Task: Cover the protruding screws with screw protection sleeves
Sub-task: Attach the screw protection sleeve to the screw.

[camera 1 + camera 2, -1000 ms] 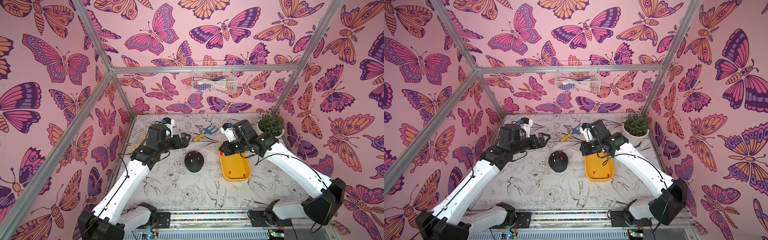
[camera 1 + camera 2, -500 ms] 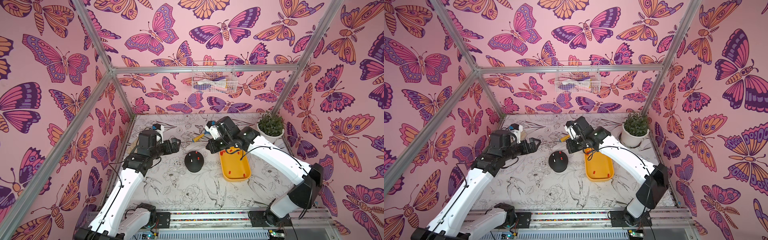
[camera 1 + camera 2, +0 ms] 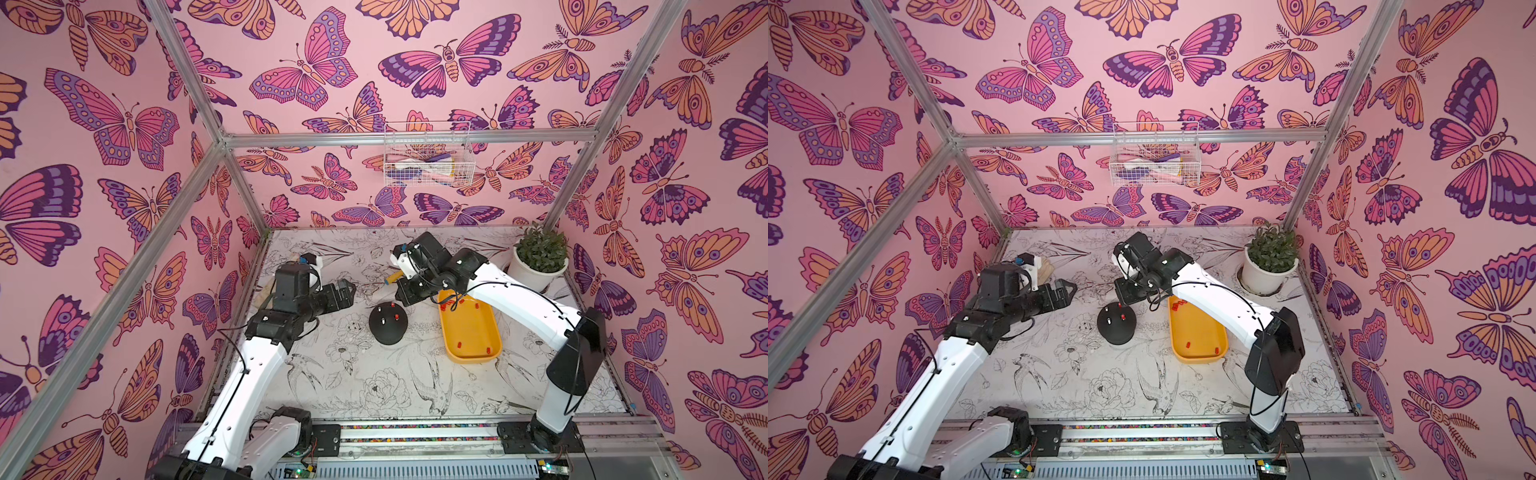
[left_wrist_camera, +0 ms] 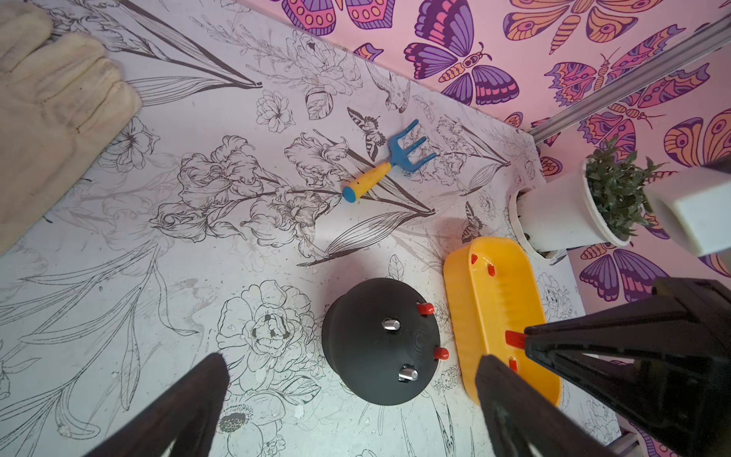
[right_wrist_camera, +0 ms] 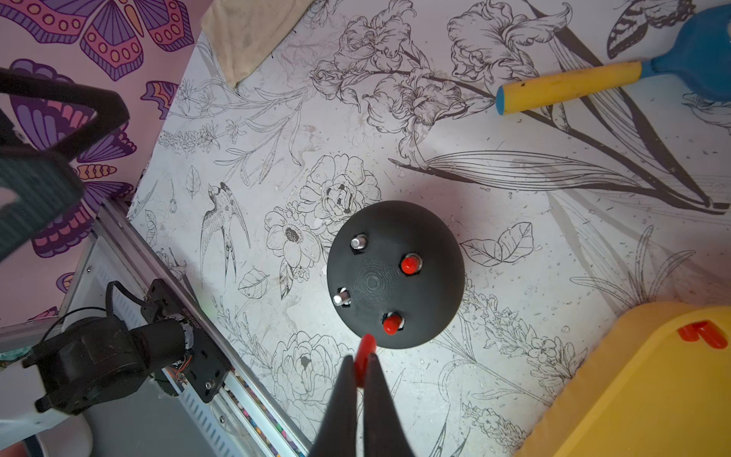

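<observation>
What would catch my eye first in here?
Pink butterfly walls all round, first. Then, mid-table, a black dome with four studs, two capped red and two bare, and the right gripper pinching another red sleeve close to it. A yellow tray holding more sleeves sits next to the dome.

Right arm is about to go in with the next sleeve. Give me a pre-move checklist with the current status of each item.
1. Sleeve in grip: ok. The right gripper is shut on a red sleeve, whose end sticks out past the tips.
2. Free screw available: ok. Two bare screws stand on the black dome. Two others wear red caps.
3. Sleeve lined up over a bare screw: not ok. In the right wrist view it shows at the dome's rim, beside a capped screw.
4. Left gripper out of the way: ok. It is open and off to the dome's side.
5. Sleeve's open end facing the screw: cannot tell.
</observation>
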Robot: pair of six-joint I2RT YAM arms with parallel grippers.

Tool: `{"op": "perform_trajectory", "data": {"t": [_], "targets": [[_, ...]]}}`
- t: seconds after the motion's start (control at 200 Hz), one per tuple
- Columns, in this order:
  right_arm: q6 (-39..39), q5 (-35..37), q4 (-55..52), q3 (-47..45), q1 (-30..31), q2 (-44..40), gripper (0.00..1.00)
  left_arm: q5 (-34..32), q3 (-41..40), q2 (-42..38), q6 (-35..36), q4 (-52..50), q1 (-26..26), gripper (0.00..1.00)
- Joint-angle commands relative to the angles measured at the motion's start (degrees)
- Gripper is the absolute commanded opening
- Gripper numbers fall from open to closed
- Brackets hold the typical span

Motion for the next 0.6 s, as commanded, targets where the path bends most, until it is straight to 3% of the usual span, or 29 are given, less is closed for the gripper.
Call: {"op": "perform_trajectory", "data": {"t": [0.0, 0.596], "targets": [[1.0, -0.8, -1.5, 2.7, 0.7, 1.9, 0.08, 1.2, -1.4, 0.2, -1.2, 1.6, 0.9, 1.00], [1.6, -2.5, -2.8, 9.5, 2.1, 11.0, 0.07, 4.2, -3.0, 1.8, -2.9, 4.5, 4.6, 1.00]]}}
